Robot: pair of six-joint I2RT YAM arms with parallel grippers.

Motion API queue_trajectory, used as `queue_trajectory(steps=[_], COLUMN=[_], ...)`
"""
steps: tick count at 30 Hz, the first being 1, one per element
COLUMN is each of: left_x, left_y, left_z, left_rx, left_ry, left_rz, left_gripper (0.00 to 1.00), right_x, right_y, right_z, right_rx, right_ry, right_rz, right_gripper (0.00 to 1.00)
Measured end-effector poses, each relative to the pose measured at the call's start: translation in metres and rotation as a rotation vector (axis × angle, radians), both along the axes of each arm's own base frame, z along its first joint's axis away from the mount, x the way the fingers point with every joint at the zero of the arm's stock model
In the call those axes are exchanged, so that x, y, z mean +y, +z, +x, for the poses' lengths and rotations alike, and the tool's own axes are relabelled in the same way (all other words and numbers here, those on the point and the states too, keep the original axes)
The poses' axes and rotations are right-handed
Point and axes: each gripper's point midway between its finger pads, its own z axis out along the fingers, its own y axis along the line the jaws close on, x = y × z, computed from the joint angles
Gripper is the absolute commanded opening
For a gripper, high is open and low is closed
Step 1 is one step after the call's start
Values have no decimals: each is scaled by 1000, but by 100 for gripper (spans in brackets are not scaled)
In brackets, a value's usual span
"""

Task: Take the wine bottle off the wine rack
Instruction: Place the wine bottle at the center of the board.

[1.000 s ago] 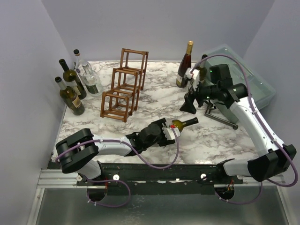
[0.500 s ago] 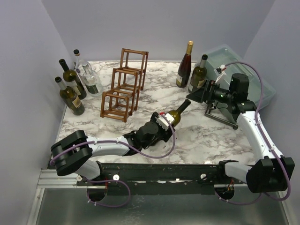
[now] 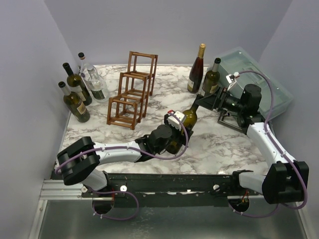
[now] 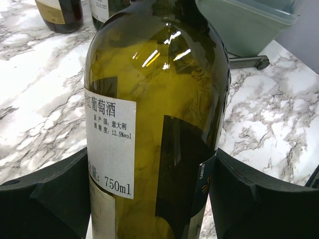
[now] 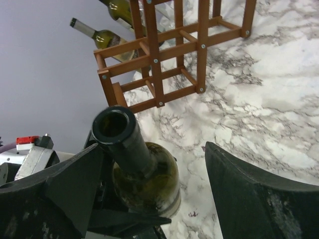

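My left gripper clamps wine bottle body; long axis tilted, neck toward 1 o'clock. My right gripper wide, straddling neck.

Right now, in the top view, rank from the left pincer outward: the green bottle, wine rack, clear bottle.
1. The green bottle, gripped in the left pincer, mid-table.
2. The wine rack, behind it, toward the left.
3. The clear bottle, back-left corner.
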Motion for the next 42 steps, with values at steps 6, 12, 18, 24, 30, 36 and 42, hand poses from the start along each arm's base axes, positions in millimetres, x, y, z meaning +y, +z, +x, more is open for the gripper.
queue_trajectory(steps=[6, 12, 18, 24, 30, 36, 42], left_x=[-10, -16, -17, -21, -26, -21, -5], left_y=[-7, -6, -9, -7, 8, 19, 35], left_z=[-3, -6, -8, -10, -8, -16, -27], left_rx=[31, 41, 54, 95, 131, 126, 93], left_ry=[-30, -53, -65, -111, -173, -218, -234], left_rz=[-3, -18, -12, -52, -150, -183, -207], left_gripper=[0, 0, 69, 94, 99, 99, 99], right_x=[12, 16, 16, 15, 6, -8, -30], right_y=[3, 11, 9, 8, 2, 8, 26], right_z=[-1, 1, 0, 3, 17, 36, 63], right_rx=[-65, -134, -161, -208, -288, -358, -482], right_ry=[53, 86, 88, 92, 45, -31, -147], right_rz=[32, 49, 44, -4, -108, -213, -366], right_gripper=[49, 0, 0, 0, 0, 0, 0])
